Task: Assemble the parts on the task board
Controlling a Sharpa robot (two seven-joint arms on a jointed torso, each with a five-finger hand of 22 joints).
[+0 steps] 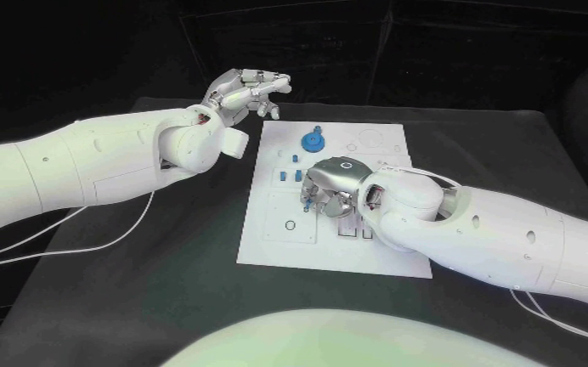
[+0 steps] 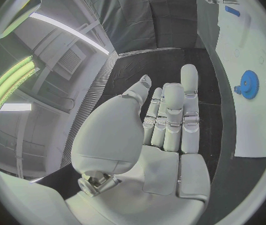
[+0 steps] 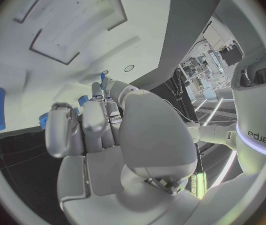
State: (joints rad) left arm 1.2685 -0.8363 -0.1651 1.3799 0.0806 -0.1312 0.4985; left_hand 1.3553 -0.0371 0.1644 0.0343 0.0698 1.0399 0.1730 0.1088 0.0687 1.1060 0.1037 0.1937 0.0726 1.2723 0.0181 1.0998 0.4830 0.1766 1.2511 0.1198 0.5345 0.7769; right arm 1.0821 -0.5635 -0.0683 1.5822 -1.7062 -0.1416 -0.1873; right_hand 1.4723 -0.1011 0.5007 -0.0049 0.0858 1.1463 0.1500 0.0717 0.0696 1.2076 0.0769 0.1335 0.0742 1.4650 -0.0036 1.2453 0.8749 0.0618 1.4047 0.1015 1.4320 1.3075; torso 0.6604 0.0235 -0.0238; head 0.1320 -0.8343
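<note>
The white task board lies in the middle of the black table. A blue gear stands near its far edge, and several small blue parts stand along its left side. My right hand hangs fingers-down over the board's middle. In the right wrist view its thumb and a finger pinch a small blue part close to the board. My left hand is raised beyond the board's far left corner, fingers apart, holding nothing. The left wrist view shows the gear past that hand.
Rectangular slots and round holes mark the board. A white cable trails on the table under my left arm. Bare black table lies left of the board and in front of it.
</note>
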